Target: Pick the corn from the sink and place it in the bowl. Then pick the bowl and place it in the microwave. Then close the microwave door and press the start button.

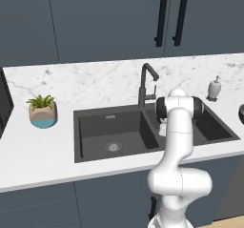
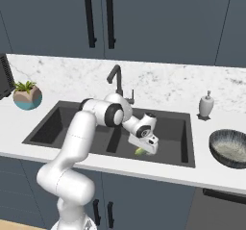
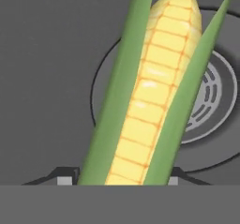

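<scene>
The corn [image 3: 145, 101], a yellow cob between green husk leaves, lies over the round steel drain [image 3: 213, 101] in the right basin of the dark sink [image 2: 188, 142]. From the right base view it is a small yellow-green spot [image 2: 140, 152] under my hand. My gripper [image 2: 143, 149] is down in that basin. Its fingertips [image 3: 65, 180] stand close on both sides of the cob, and I cannot tell whether they press on it. The dark ribbed bowl [image 2: 229, 148] sits on the counter right of the sink. The microwave's dark edge [image 2: 5, 77] shows at the far left.
The tall black faucet [image 2: 116, 77] rises behind the sink, just behind my forearm. A soap dispenser [image 2: 206, 105] stands at the back right. A potted plant [image 2: 27, 95] sits on the counter left of the sink. Dark cabinets hang above.
</scene>
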